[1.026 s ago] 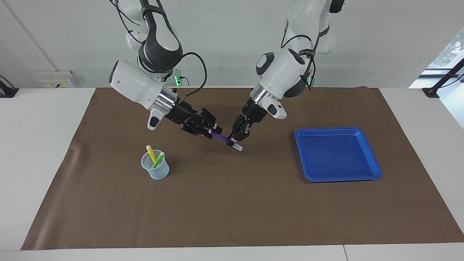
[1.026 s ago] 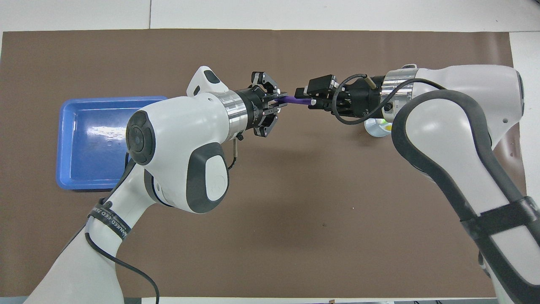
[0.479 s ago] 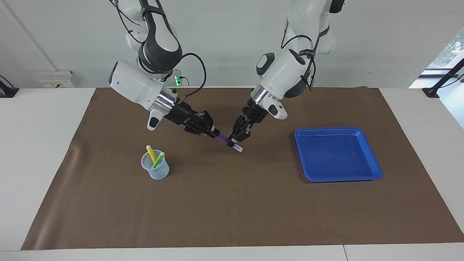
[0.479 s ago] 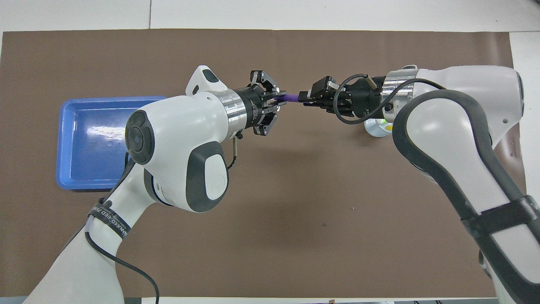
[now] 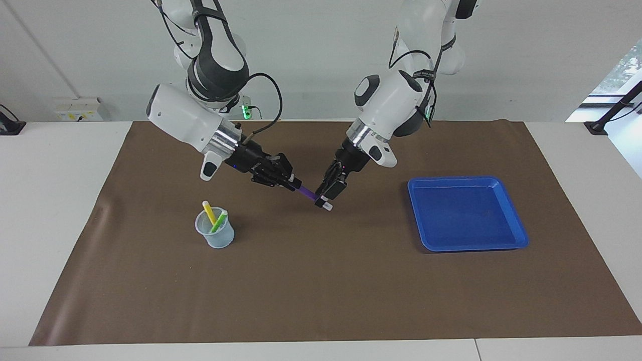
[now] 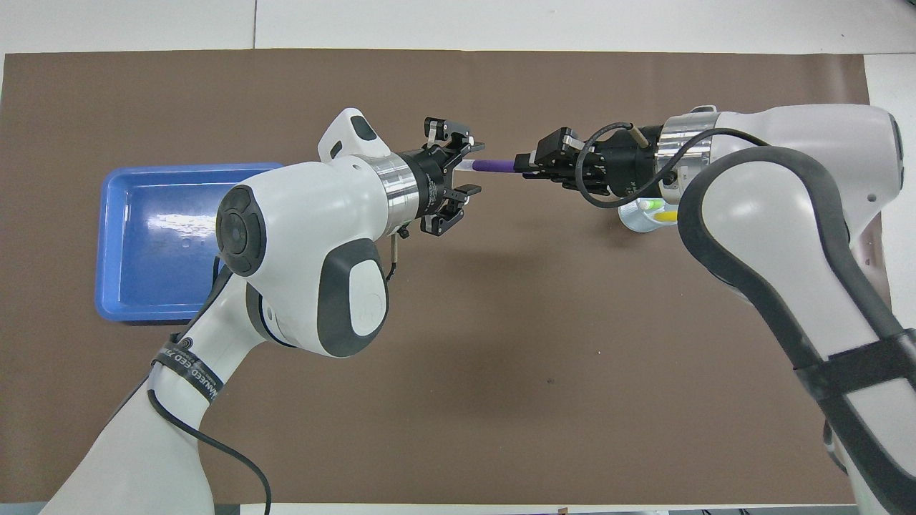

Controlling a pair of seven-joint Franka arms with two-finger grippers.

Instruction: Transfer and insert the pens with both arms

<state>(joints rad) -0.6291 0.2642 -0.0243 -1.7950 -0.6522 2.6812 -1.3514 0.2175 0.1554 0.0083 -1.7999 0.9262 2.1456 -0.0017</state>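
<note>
Handover of purple pen (image 5: pixel 307 191) changed hands within the last second. Right gripper (image 5: pixel 296 183) had clamped onto the pen's purple end; left gripper (image 6: pixel 469 168) had sprung apart, its fingers released around the pale end in the overhead view. Pen hung in the air over the brown mat (image 5: pixel 321 291), between cup (image 5: pixel 214 234) and blue tray (image 5: pixel 466 244).

Judgement: right arm alone carried it now; insertion remained.

Cup, toward the right arm's end from the tray, already held yellow pen (image 5: pixel 208 211) and green pen (image 5: pixel 219 220). Those two leave room in the opening. Tray lay bare.
</note>
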